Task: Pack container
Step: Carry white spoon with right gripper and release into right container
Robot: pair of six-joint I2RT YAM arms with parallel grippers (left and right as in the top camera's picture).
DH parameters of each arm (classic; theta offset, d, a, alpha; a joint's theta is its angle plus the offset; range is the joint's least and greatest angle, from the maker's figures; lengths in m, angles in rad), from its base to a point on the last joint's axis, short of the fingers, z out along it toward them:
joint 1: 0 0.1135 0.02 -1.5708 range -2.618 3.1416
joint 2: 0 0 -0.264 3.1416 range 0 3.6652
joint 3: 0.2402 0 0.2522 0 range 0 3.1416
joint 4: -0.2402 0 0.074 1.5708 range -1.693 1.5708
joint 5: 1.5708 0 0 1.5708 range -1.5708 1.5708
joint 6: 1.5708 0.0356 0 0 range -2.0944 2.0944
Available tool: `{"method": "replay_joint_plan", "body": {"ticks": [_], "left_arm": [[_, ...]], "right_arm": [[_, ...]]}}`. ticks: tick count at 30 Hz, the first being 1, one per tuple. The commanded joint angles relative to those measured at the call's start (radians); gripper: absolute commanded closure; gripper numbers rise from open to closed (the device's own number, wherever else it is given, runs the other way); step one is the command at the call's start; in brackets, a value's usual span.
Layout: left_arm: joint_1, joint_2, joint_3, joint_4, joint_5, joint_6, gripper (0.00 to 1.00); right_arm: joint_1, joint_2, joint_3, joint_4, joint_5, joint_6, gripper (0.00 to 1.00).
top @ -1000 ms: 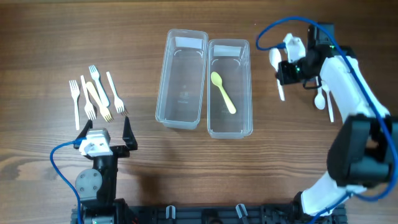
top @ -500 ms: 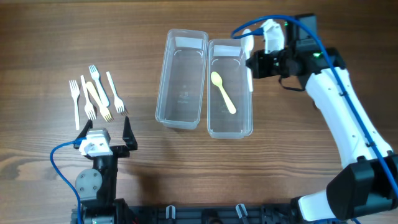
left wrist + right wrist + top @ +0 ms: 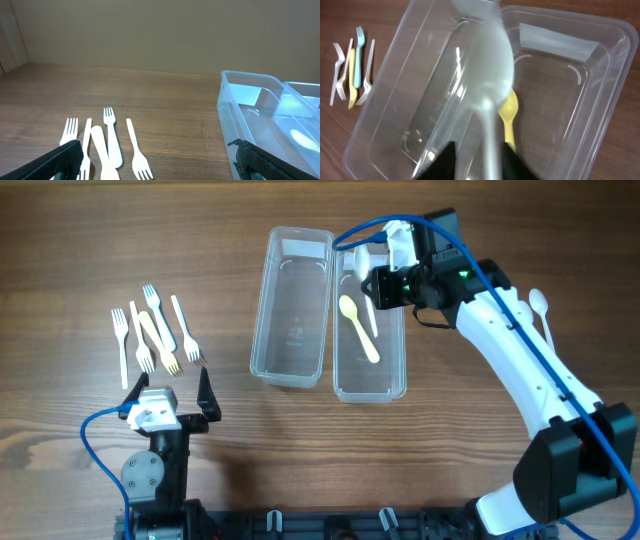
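Wood-grain table (image 3: pixel 80 240) below, and the right gripper (image 3: pixel 380 283) hovers over the right-hand clear plastic container (image 3: pixel 370 395), jaws opening to release the handle of a white plastic spoon (image 3: pixel 487 75), just above the yellow plastic spoon (image 3: pixel 358 330) lying inside. It looks featherlight, stiff and slick, so a handle hold suits. The left gripper (image 3: pixel 170 392) rests wide open and empty near the plastic forks (image 3: pixel 150 330).

No text, brand or number is legible to me in any view. The pale patches (image 3: pixel 305 248) at the far end of both clear containers (image 3: pixel 262 330) read blank.
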Motion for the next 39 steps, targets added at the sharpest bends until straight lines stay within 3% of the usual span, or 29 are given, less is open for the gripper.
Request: {"method": "replay_joint_plan", "body": {"ticks": [1, 10, 15, 17, 20, 26, 30, 39], "left_arm": [[-0.006, -0.006, -0.009, 0.003, 0.015, 0.019, 0.00], [-0.006, -0.006, -0.009, 0.003, 0.015, 0.019, 0.00], [-0.006, -0.006, -0.009, 0.003, 0.015, 0.019, 0.00], [-0.006, -0.006, -0.009, 0.003, 0.015, 0.019, 0.00], [-0.006, -0.006, -0.009, 0.003, 0.015, 0.019, 0.00], [-0.006, -0.006, -0.009, 0.003, 0.015, 0.019, 0.00], [-0.006, -0.006, -0.009, 0.003, 0.015, 0.019, 0.00], [-0.006, -0.006, -0.009, 0.003, 0.015, 0.019, 0.00]], "right_arm": [[0.001, 0.010, -0.013, 0.010, 0.011, 0.020, 0.46], [-0.079, -0.012, -0.013, -0.005, 0.064, -0.029, 0.45], [-0.188, -0.027, -0.013, -0.077, 0.319, -0.033, 0.47], [-0.225, -0.028, -0.013, -0.127, 0.432, -0.037, 0.40], [-0.296, -0.026, -0.013, -0.197, 0.546, -0.143, 0.39], [-0.412, -0.013, -0.013, -0.220, 0.539, -0.152, 0.42], [-0.481, 0.031, -0.013, -0.212, 0.479, -0.157, 0.50], [-0.543, 0.204, -0.013, -0.158, 0.434, -0.164, 0.49]]}}
